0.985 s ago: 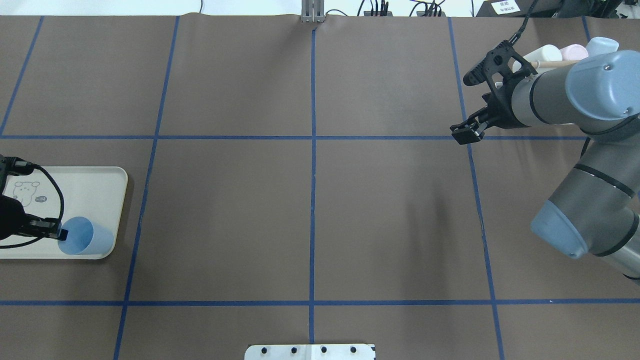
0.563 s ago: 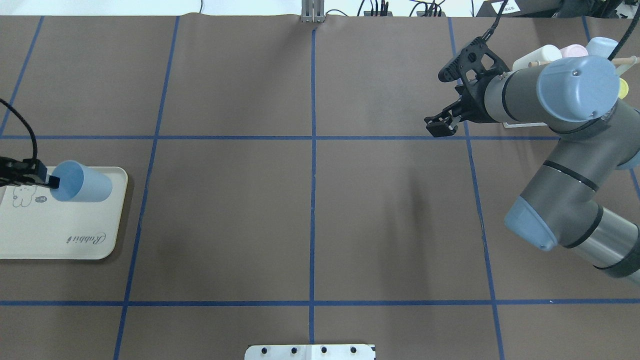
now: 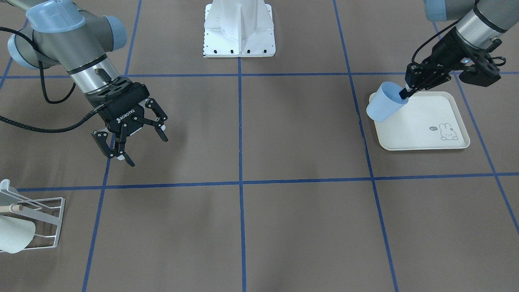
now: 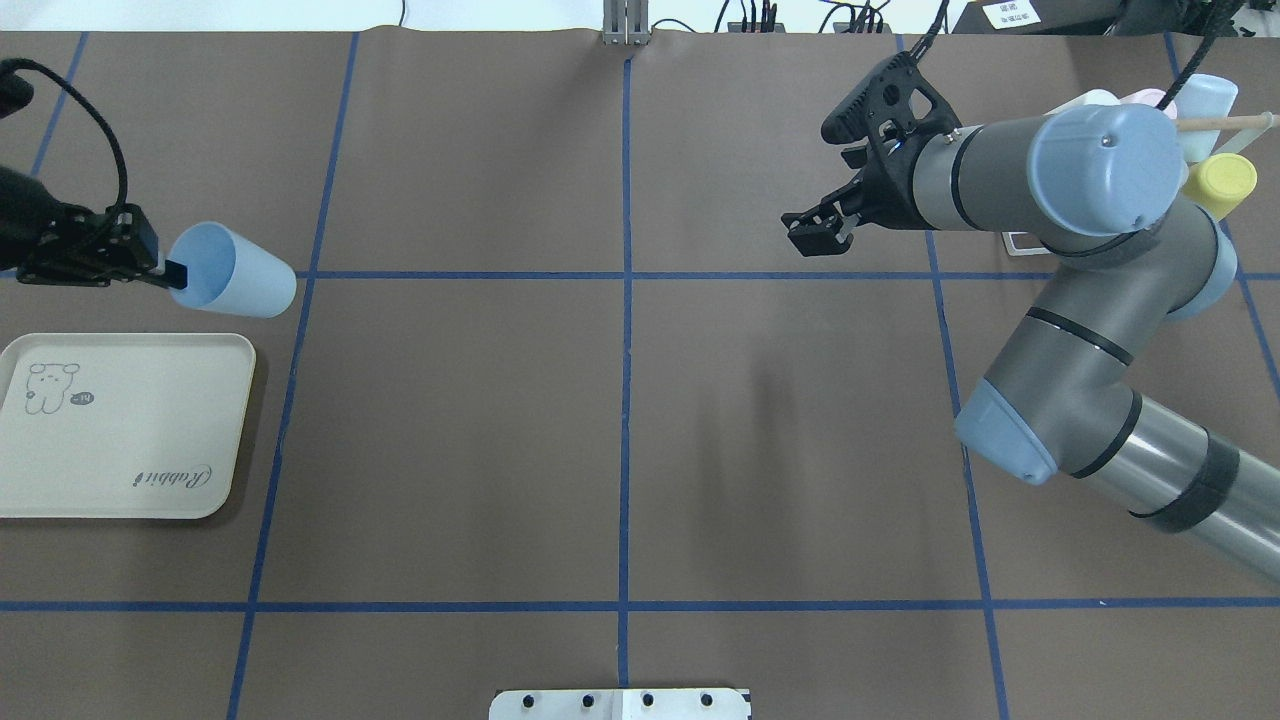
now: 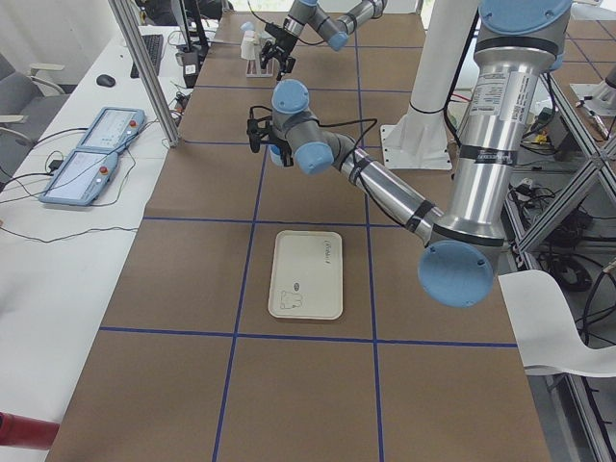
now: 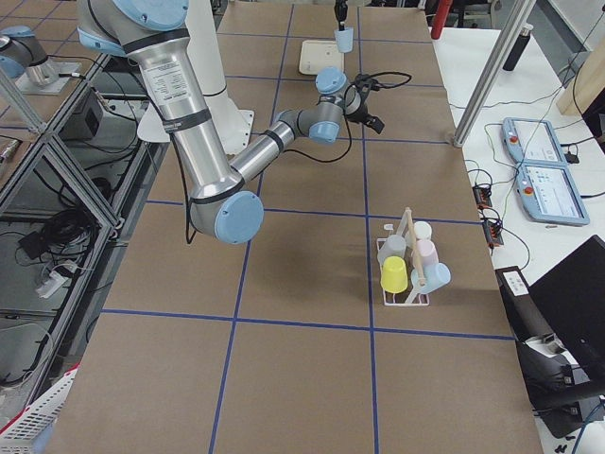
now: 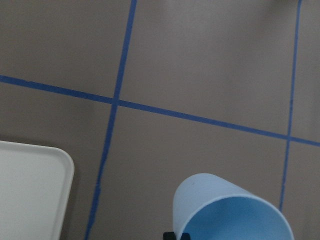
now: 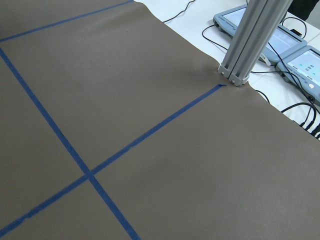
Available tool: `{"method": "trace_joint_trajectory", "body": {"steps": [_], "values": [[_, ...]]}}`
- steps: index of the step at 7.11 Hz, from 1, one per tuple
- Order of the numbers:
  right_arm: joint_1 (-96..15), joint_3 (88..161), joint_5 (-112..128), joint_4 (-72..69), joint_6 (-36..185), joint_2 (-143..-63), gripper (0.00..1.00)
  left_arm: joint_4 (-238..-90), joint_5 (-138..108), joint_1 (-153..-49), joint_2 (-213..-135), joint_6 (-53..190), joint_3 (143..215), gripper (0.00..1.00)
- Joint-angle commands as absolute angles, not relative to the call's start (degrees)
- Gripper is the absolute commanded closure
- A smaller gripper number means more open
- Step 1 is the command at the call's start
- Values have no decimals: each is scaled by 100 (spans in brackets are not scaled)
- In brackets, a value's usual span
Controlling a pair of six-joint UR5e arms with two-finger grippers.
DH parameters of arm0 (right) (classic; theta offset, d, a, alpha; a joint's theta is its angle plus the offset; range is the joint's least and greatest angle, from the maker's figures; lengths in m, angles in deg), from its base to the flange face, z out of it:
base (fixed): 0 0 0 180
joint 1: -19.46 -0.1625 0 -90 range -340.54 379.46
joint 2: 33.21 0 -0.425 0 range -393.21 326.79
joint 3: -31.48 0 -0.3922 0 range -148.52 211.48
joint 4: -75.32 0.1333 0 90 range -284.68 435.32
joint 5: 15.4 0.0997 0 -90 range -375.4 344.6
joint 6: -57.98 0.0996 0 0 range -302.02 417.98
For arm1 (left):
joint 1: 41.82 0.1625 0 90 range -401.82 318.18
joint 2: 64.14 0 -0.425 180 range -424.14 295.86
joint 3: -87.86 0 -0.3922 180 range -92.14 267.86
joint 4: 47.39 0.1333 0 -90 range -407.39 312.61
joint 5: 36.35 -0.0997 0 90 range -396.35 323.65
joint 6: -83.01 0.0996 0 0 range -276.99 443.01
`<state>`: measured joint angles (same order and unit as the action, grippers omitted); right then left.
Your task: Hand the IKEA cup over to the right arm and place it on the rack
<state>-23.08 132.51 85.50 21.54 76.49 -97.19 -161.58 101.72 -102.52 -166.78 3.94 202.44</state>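
Observation:
The light blue IKEA cup (image 4: 238, 284) hangs tilted in the air just beyond the far edge of the cream rabbit tray (image 4: 120, 440). My left gripper (image 4: 172, 275) is shut on its rim, one finger inside the mouth. The cup also shows in the front view (image 3: 383, 107) and the left wrist view (image 7: 227, 210). My right gripper (image 4: 815, 232) is open and empty above the table right of centre; its spread fingers show in the front view (image 3: 140, 148). The white wire rack (image 6: 406, 279) with its wooden dowel (image 4: 1225, 122) stands at the far right, partly hidden behind the right arm.
The rack holds several cups, among them a yellow one (image 4: 1222, 185) and a white one (image 3: 14, 235). The tray (image 3: 417, 125) carries nothing. A metal post (image 8: 245, 45) stands at the table's far edge. The robot base plate (image 3: 239, 44) sits at the near edge.
My left gripper has lifted the blue cup off the tray and carried it toward the table's far side. My right arm has swung left toward the table's centre, gripper still open.

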Motion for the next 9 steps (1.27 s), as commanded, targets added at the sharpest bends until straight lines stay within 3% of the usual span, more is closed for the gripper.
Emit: {"method": "trace_joint_trajectory", "body": {"steps": [1, 4, 9], "values": [[-1810, 13176, 8227, 2929, 7635, -9386, 1, -16191, 10664, -10246, -17555, -679, 19853, 100], [-957, 12799, 6919, 4504, 7199, -9350, 1, -16287, 10674, -9966, -18286, -1444, 19528, 100], [-761, 12648, 6625, 4570, 6888, -8858, 1, -16657, 10656, -9342, -18595, -1534, 19289, 100]]}}
